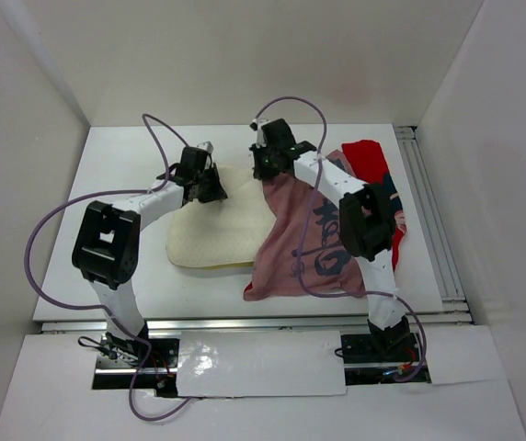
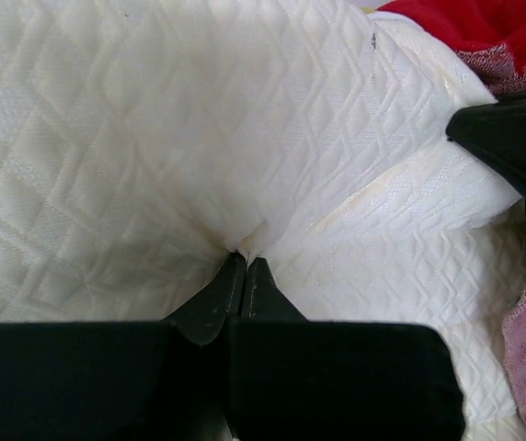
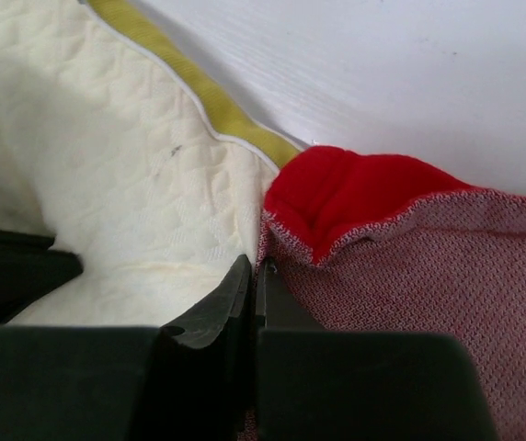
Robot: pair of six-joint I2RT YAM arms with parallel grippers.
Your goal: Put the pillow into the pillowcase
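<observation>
Both arms bend forward and low over the table [image 1: 116, 175]. The left gripper [image 2: 245, 269] pinches the one pillow [image 1: 208, 241]; the right gripper [image 3: 255, 274] pinches the edge of the one pillowcase [image 1: 277, 262].

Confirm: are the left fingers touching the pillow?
Touching. The left wrist view shows the left fingers shut on the pillow, with its quilted fabric puckered into a fold pinched between their tips.

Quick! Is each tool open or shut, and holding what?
Left tool: shut, pinching the pillow.
Right tool: shut on the pillowcase edge.
</observation>
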